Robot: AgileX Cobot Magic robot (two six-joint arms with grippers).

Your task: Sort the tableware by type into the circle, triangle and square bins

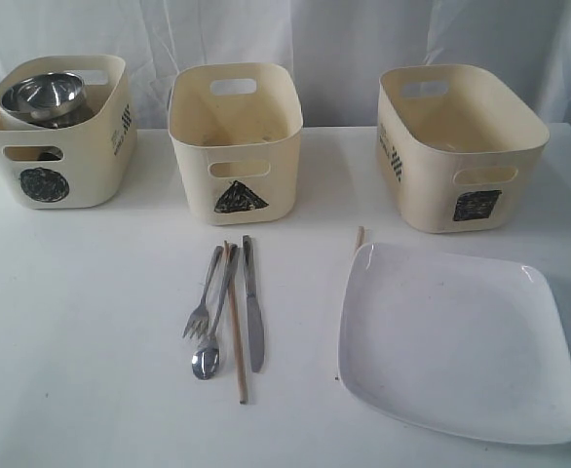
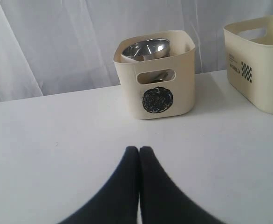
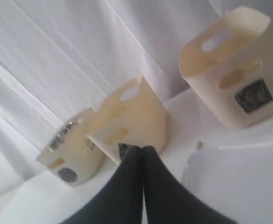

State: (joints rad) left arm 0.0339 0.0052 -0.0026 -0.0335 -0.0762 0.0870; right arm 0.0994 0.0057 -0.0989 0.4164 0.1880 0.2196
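Note:
The circle bin (image 1: 52,146) at the left holds a steel bowl (image 1: 42,95); more steel shows through its handle slot. The triangle bin (image 1: 235,136) and the square bin (image 1: 461,146) look empty from here. In front of the triangle bin lie a fork (image 1: 203,297), a spoon (image 1: 210,336), a knife (image 1: 253,307) and a wooden chopstick (image 1: 236,336). A second chopstick's tip (image 1: 360,237) pokes out from behind the large white plate (image 1: 456,341). Neither arm shows in the exterior view. My left gripper (image 2: 139,149) is shut and empty over bare table, facing the circle bin (image 2: 157,88). My right gripper (image 3: 142,148) is shut and empty.
White curtains hang behind the white table (image 1: 91,322). The right wrist view shows all three bins in a row, with the plate (image 3: 239,182) beside the gripper. In the left wrist view the triangle bin's patterned side (image 2: 260,60) stands at one edge.

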